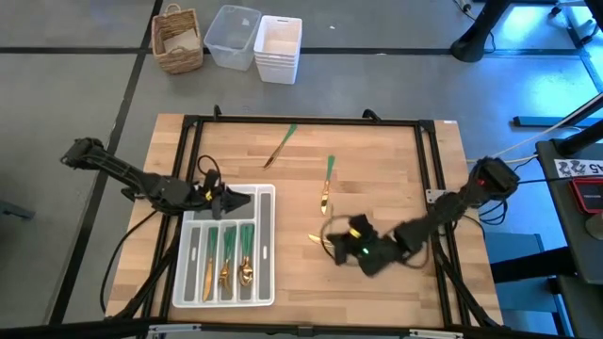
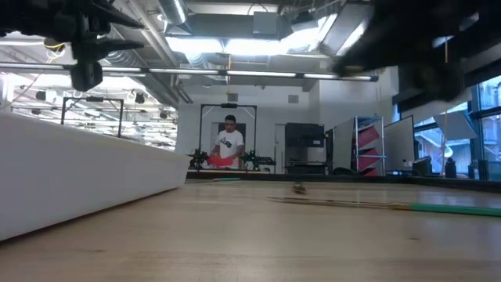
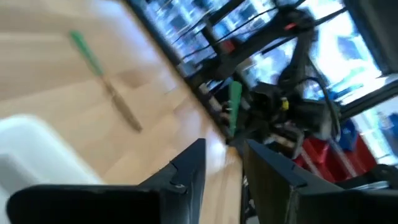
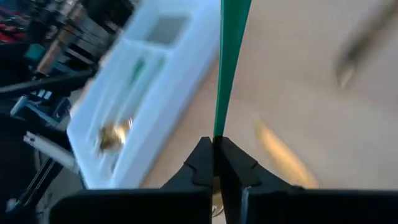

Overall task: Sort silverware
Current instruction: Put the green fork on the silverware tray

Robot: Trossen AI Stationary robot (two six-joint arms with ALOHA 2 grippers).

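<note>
Green handle between right-wrist fingertips

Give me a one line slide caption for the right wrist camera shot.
Right gripper shut on a green-handled utensil, held above the wooden table near the white tray.

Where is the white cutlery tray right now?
In the high view the white tray lies on the left front part of the wooden table, directly under the left pincer, holding several green-handled pieces.

Right tool clamped shut, arm low; left tool seemingly parted, hovering.
</note>
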